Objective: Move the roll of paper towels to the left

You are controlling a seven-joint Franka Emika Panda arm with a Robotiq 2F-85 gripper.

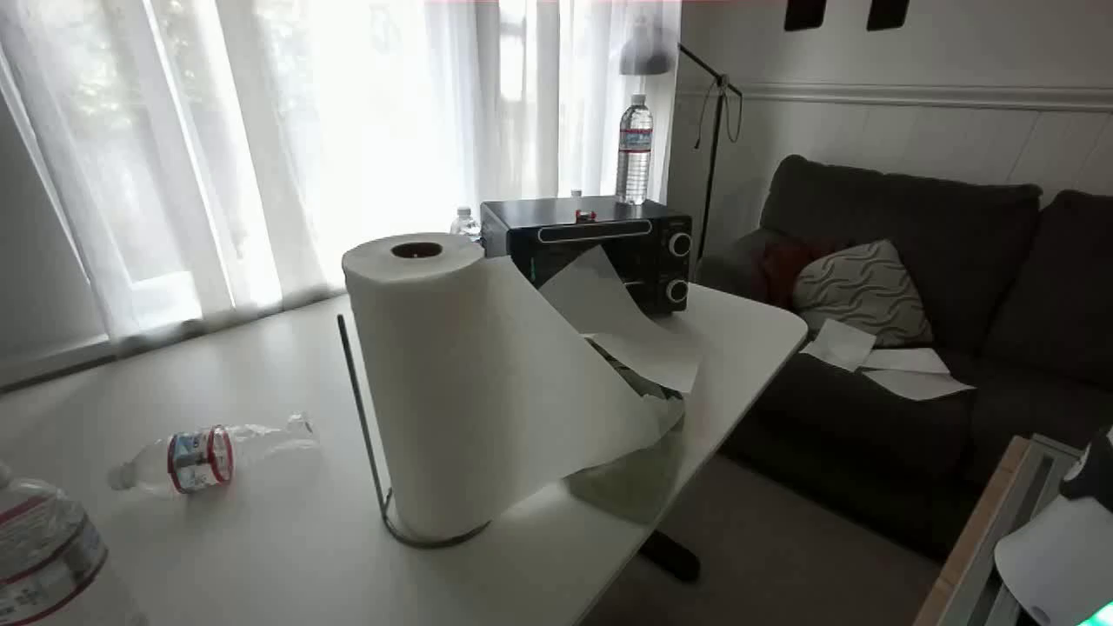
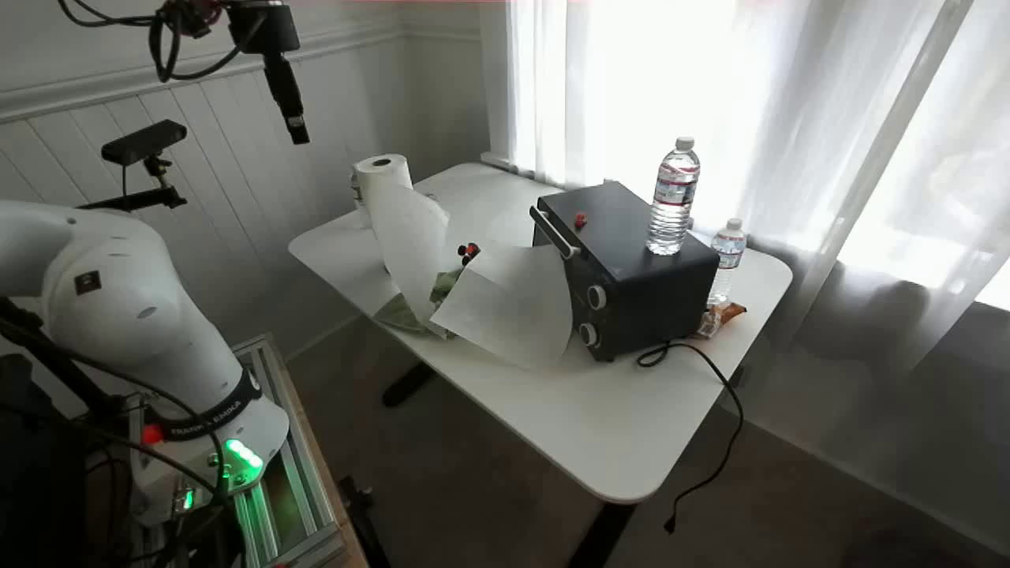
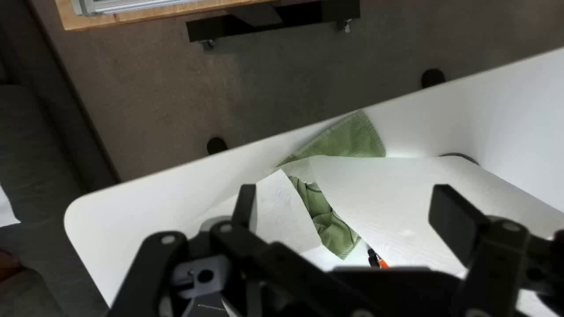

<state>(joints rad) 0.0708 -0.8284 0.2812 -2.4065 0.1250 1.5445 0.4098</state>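
Hanging above the surface [image 3: 123, 220] with its fingers [image 3: 454, 220] spread wide and nothing gripped, the tool [image 3: 348, 211] is well apart from the roll of paper towels [image 1: 439, 391]. Beneath it in the wrist view, loose paper [image 3: 387, 207] partly covers a green cloth [image 3: 337, 235]. Farther out, in both exterior views, the roll stands upright near one end of the surface, set on a wire holder [image 1: 362, 413], its loose paper trailing in the direction of the toaster oven [image 2: 631, 268]. A water bottle [image 1: 200, 461] lies on its side near the roll. How far along the task is cannot be settled: no target spot shows, and the wording does not say whose left is meant. Seen from the robot's base [image 2: 260, 422], the roll seems to be toward the left end, so the move may be done; a raised, empty tool fits a job not begun equally well. If not begun, gripping, shifting and releasing are all left.
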